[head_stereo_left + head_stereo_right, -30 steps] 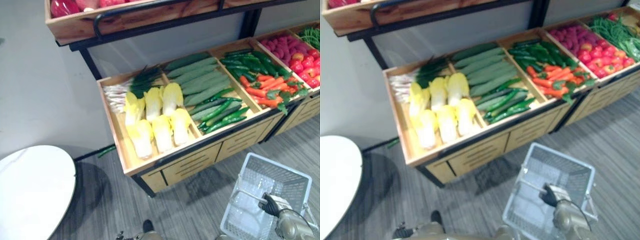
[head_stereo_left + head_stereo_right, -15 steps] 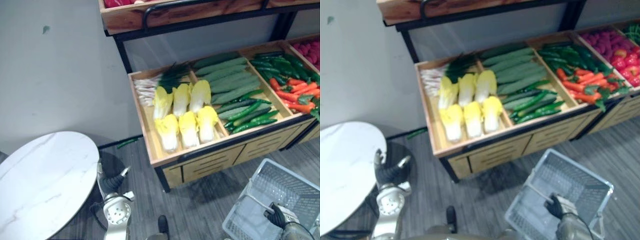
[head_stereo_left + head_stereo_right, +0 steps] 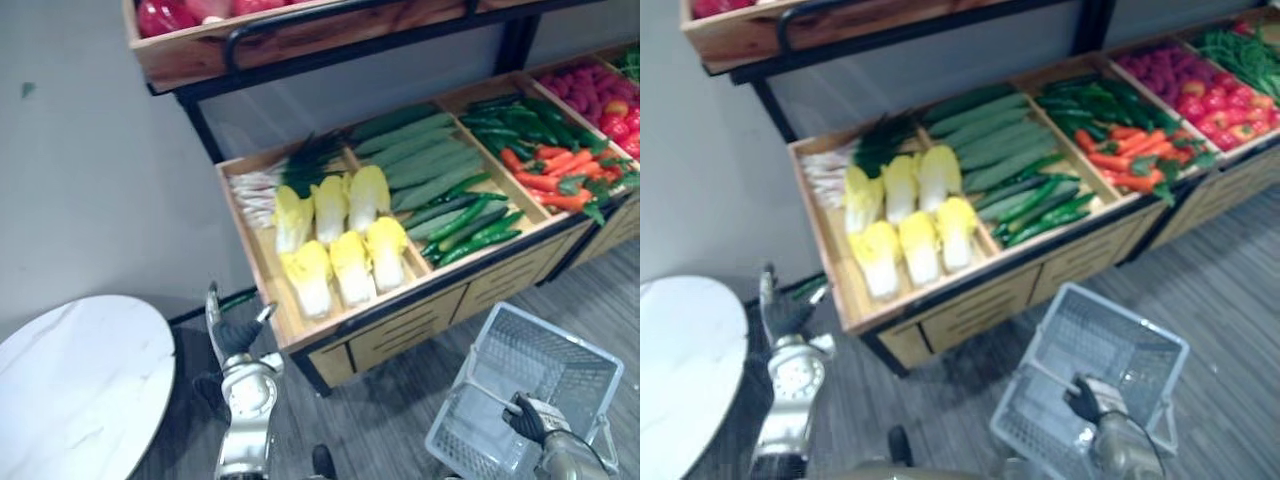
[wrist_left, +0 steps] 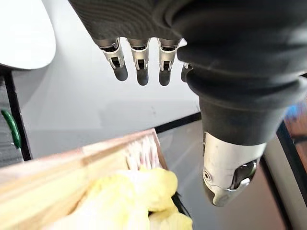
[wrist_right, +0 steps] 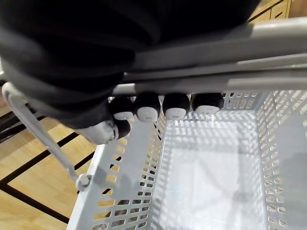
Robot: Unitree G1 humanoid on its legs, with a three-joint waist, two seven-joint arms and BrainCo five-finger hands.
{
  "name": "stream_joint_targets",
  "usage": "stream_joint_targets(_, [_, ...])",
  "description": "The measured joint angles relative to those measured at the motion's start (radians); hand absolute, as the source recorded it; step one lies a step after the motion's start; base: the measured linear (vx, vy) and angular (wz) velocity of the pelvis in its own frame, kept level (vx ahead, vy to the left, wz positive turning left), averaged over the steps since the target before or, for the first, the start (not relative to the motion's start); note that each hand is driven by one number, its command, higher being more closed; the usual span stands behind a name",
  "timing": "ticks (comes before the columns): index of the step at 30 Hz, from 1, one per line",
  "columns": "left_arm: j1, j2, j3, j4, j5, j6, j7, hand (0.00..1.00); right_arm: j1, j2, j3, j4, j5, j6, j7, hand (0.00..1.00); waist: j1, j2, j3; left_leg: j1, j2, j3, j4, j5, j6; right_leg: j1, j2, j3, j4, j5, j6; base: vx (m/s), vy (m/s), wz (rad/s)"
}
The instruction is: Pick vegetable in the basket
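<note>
Yellow napa cabbages (image 3: 345, 240) lie in the front left compartment of the wooden crate (image 3: 262, 290), with spring onions (image 3: 268, 180) behind them. Cucumbers (image 3: 420, 165) and thin green peppers (image 3: 470, 222) fill the compartment beside it. My left hand (image 3: 236, 335) is raised with straight fingers (image 4: 139, 60), open, just short of the crate's front left corner and holding nothing; the cabbages (image 4: 139, 196) show past it. My right hand (image 3: 527, 418) is curled round the handle (image 5: 240, 57) of the empty grey plastic basket (image 3: 578, 372), low at the right.
Carrots (image 3: 555, 170) and red tomatoes (image 3: 615, 105) fill crates further right. A wooden upper shelf (image 3: 250, 40) on a black frame overhangs the crates. A round white table (image 3: 70, 390) stands at the lower left, close to my left arm.
The camera has swung about. My left hand came into view half a second ago and is now higher and nearer the crate's corner. The right hand keeps its hold on the basket handle.
</note>
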Motion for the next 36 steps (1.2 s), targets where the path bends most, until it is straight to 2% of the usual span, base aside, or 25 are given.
stream_joint_targets(3, [-0.033, -0.001, 0.006, 0.028, -0.011, 0.012, 0.015, 0.00, -0.019, -0.005, 0.012, -0.006, 0.000, -0.001, 0.002, 1.00, -0.023, -0.006, -0.003, 0.005, 0.010, 0.013, 0.000, 0.000, -0.001, -0.006, 0.009, 0.019, -0.004, 0.001, -0.002, 0.05, -0.037, -0.24])
stream_joint_targets(6, [-0.070, -0.002, 0.007, 0.070, -0.011, 0.020, 0.035, 0.00, -0.030, -0.005, 0.013, -0.019, 0.001, 0.000, 0.002, 1.00, -0.023, -0.014, -0.003, 0.004, 0.021, 0.041, 0.000, 0.000, -0.003, -0.029, 0.019, 0.049, -0.005, 0.007, -0.010, 0.02, -0.018, -0.28])
stream_joint_targets(9, [-0.075, -0.003, 0.009, 0.083, -0.011, 0.023, 0.062, 0.00, -0.037, -0.005, 0.024, -0.026, 0.001, 0.000, 0.001, 1.00, -0.044, -0.019, -0.002, 0.005, 0.028, 0.057, 0.000, -0.003, -0.006, -0.037, 0.025, 0.058, -0.006, 0.010, -0.014, -0.01, -0.008, -0.14])
stream_joint_targets(15, [-0.123, -0.003, 0.046, 0.161, -0.011, 0.034, 0.117, 0.00, -0.036, -0.005, 0.039, -0.041, 0.001, -0.002, -0.011, 1.00, -0.046, -0.027, 0.003, 0.003, 0.041, 0.090, 0.000, -0.014, -0.022, -0.065, 0.040, 0.099, -0.026, 0.028, -0.018, -0.03, -0.002, -0.20])
stream_joint_targets(20, [-0.140, -0.002, 0.083, 0.224, -0.012, 0.036, 0.167, 0.00, -0.037, -0.005, 0.072, -0.040, 0.000, -0.002, -0.042, 1.00, -0.047, -0.050, 0.017, -0.002, 0.044, 0.107, 0.000, -0.019, -0.027, -0.081, 0.043, 0.112, -0.030, 0.031, -0.018, 0.00, -0.003, -0.09])
stream_joint_targets(28, [-0.170, 0.007, 0.113, 0.291, -0.043, 0.040, 0.221, 0.00, -0.043, -0.003, 0.088, -0.036, 0.000, -0.002, -0.063, 1.00, -0.047, -0.052, 0.017, -0.012, 0.044, 0.110, 0.000, -0.017, -0.027, -0.085, 0.044, 0.113, -0.047, 0.041, -0.019, 0.06, -0.009, -0.03])
stream_joint_targets(36, [-0.227, 0.037, 0.123, 0.369, -0.065, 0.041, 0.241, 0.00, -0.061, -0.002, 0.119, -0.005, 0.000, -0.017, -0.093, 1.00, -0.052, -0.057, 0.023, -0.012, 0.054, 0.115, -0.001, -0.017, -0.028, -0.091, 0.054, 0.118, -0.049, 0.046, -0.025, 0.00, -0.005, -0.03])
